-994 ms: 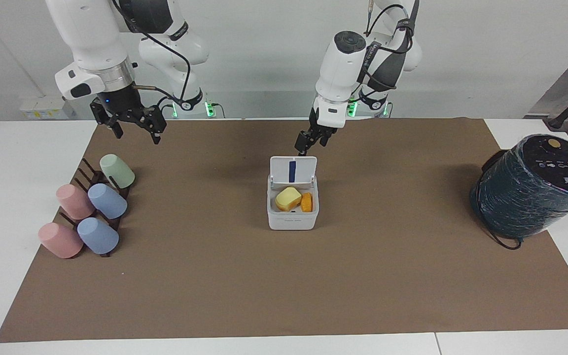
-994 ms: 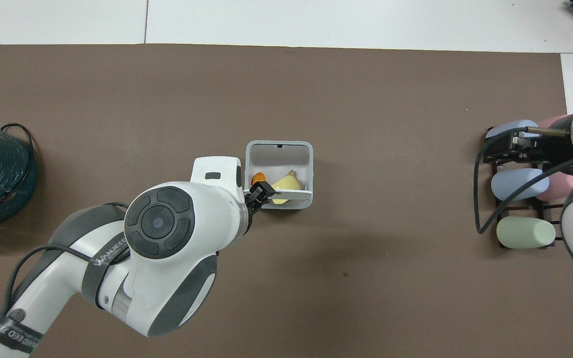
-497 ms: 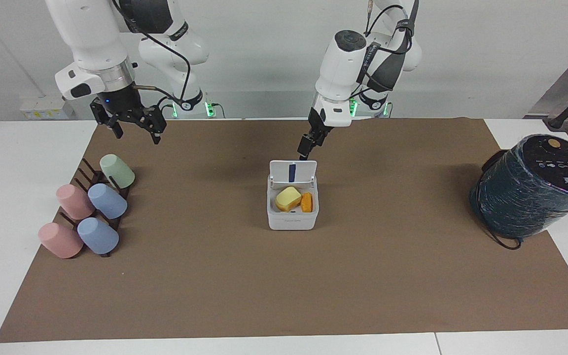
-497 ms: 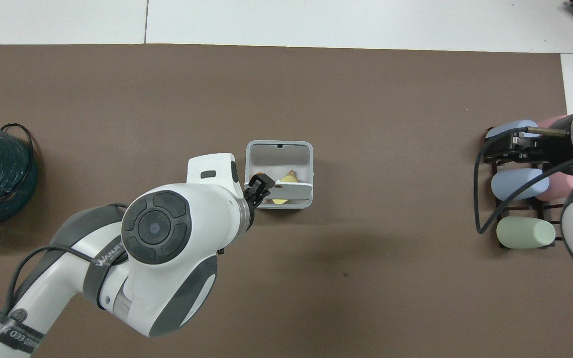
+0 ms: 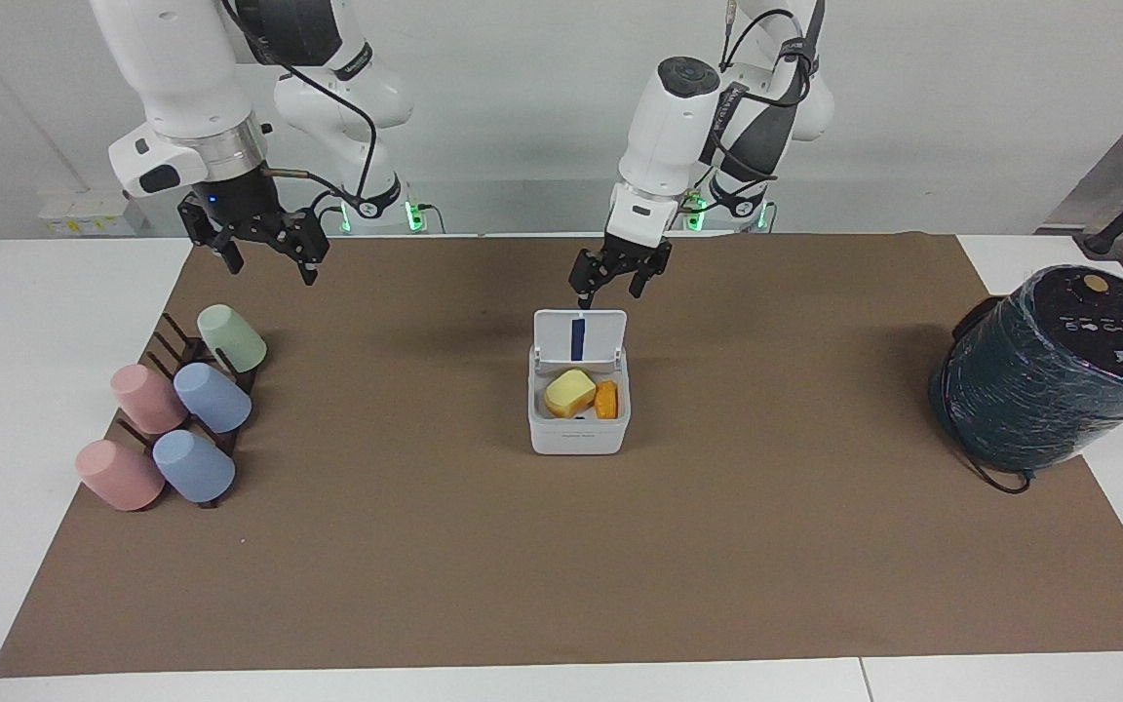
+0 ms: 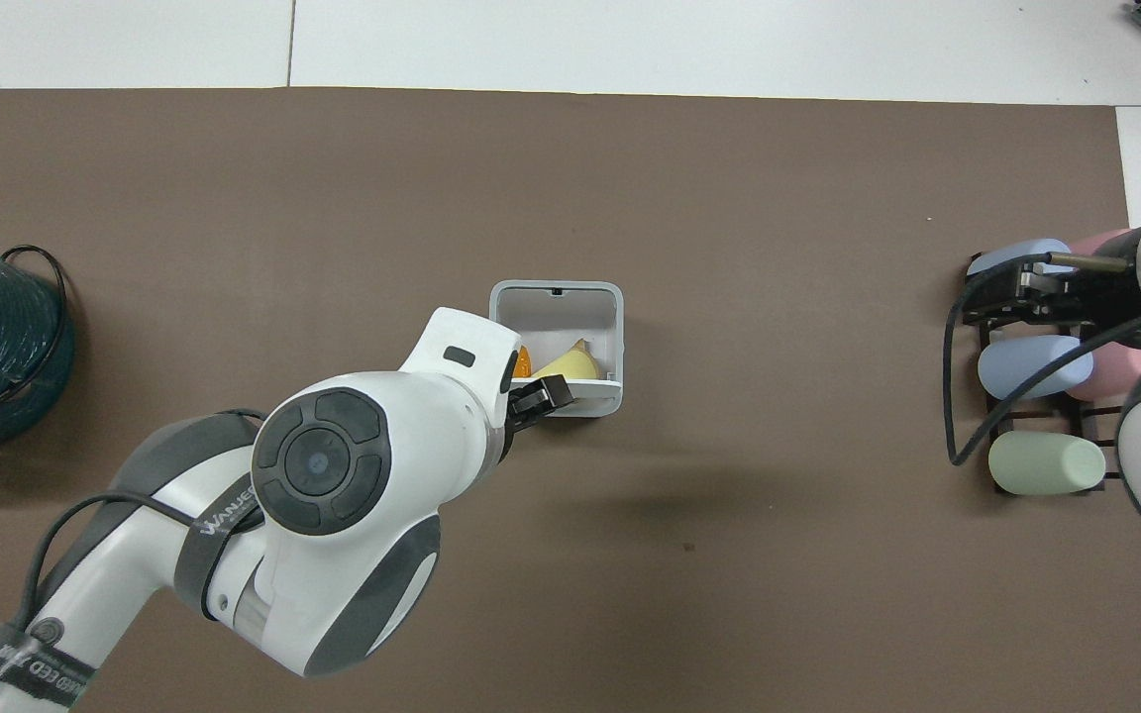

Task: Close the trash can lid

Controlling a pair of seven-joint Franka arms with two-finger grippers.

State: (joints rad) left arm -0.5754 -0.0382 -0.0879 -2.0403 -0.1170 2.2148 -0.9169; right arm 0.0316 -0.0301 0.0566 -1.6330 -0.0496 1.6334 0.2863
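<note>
The white square trash can (image 5: pixel 578 434) stands mid-table on the brown mat, with a yellow piece (image 5: pixel 569 392) and an orange piece (image 5: pixel 606 400) inside. Its lid (image 5: pixel 579 338) stands upright and open on the edge nearer the robots, its blue strip showing. My left gripper (image 5: pixel 610 291) hangs just above the lid's top edge with its fingers spread. One fingertip (image 5: pixel 581 300) is close over that edge. The overhead view shows the can (image 6: pixel 556 289) with the left gripper (image 6: pixel 543 394) at its nearer edge. My right gripper (image 5: pixel 267 261) waits open over the cup rack.
A dark rack with several pink, blue and green cups (image 5: pixel 212 398) lies at the right arm's end of the table. A large dark plastic-wrapped cylinder (image 5: pixel 1059 366) stands at the left arm's end. The brown mat (image 5: pixel 561 565) covers the table's middle.
My left gripper has turned at the wrist, so its fingers now stand side by side above the lid's edge. The lid still stands open. The right arm has not moved.
</note>
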